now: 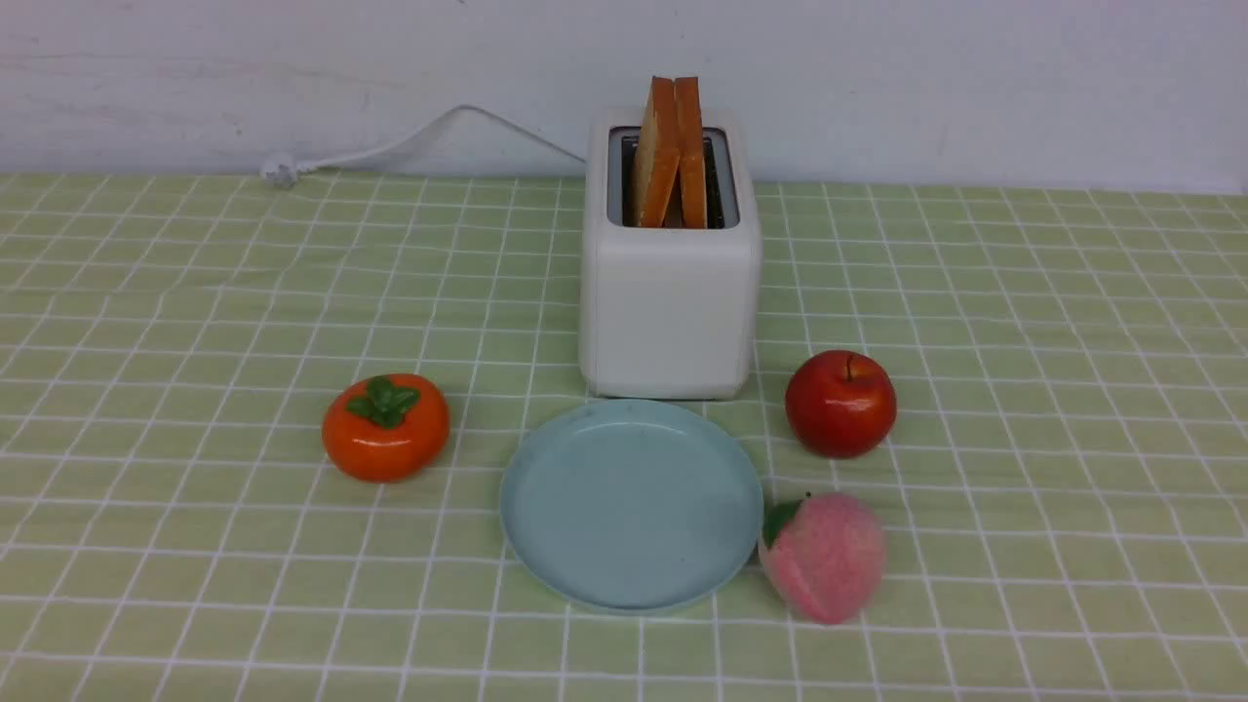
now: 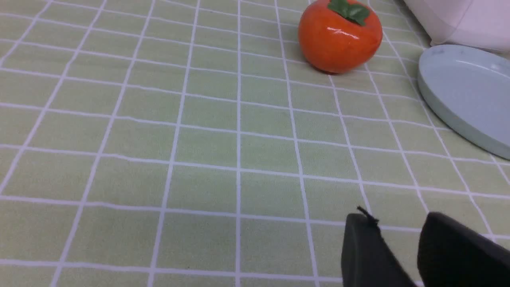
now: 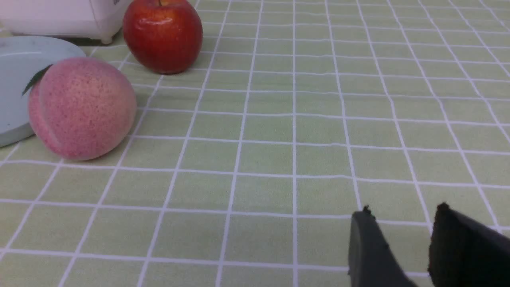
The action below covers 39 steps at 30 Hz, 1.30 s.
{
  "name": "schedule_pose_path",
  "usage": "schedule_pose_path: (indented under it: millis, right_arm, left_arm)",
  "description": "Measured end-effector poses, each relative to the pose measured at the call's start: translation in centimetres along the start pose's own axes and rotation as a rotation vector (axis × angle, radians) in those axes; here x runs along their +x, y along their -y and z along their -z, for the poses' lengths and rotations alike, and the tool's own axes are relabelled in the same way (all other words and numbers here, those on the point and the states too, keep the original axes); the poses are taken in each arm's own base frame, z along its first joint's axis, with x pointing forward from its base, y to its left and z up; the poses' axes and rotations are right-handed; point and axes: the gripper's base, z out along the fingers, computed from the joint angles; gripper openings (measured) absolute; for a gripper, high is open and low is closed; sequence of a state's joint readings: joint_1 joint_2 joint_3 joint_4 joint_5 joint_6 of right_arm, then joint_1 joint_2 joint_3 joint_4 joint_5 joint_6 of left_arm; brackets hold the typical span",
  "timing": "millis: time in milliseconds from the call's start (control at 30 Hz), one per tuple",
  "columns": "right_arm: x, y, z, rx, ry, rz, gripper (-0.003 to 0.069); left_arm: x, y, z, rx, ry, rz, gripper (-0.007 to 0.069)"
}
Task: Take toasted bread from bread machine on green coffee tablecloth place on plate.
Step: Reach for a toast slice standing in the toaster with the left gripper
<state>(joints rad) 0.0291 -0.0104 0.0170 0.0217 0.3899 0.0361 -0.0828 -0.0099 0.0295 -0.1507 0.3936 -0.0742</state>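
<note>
No writing, brand or number can be read, not even on the bread machine (image 1: pixel 669 312).

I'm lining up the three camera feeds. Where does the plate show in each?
Front view: plate centre, right before the bread machine.
Left wrist view: plate cut by the frame edge, near the persimmon.
Right wrist view: plate cut by the frame edge, partly behind the peach.
Shared landmark: the bread machine, beside the plate in all three.
</note>
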Motion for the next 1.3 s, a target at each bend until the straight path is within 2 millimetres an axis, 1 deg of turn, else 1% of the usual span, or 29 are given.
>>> schedule_pose_path:
  millis: [1300]
  right_arm:
    - [0.00, 0.00, 0.00, 0.000, 0.000, 0.000, 0.0240]
  left_arm:
    - [-0.11, -0.08, 0.00, -0.015, 0.013, 0.005, 0.0237]
